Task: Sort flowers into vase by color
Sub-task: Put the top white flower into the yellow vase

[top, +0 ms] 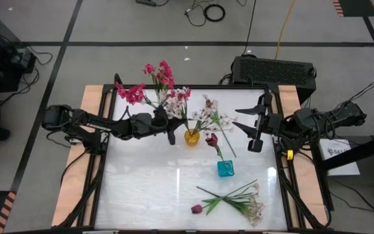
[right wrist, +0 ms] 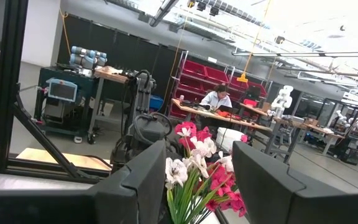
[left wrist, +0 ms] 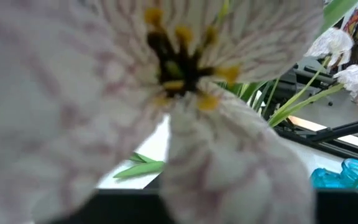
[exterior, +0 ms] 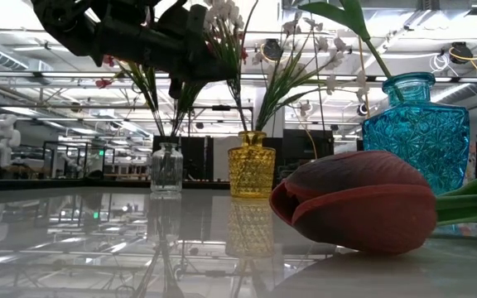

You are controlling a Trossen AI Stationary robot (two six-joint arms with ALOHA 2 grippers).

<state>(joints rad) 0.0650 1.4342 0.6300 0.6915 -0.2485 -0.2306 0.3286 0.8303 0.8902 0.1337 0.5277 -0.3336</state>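
Three faceted glass vases stand on the glossy white desk [top: 148, 188]: a clear one [exterior: 166, 169] with pink sprigs [top: 132, 93], an amber one [top: 192, 137] with white sprigs [top: 208, 112], and a teal one [top: 225, 169] with one maroon tulip [top: 211, 139]. Loose flowers [top: 236, 199] lie near the front edge, and the low view shows a waxy tulip bud [exterior: 358, 200] up close. The left claw [top: 169, 123] is pressed together on a white sprig [top: 177, 97] just beside the amber vase; its wrist view is filled by a veined white petal [left wrist: 104, 93]. The right claw [top: 256, 133] hangs empty at the desk's right, its blocky fingers [right wrist: 135, 186] spread; its wrist view shows a seated person [right wrist: 216, 98] in the room beyond.
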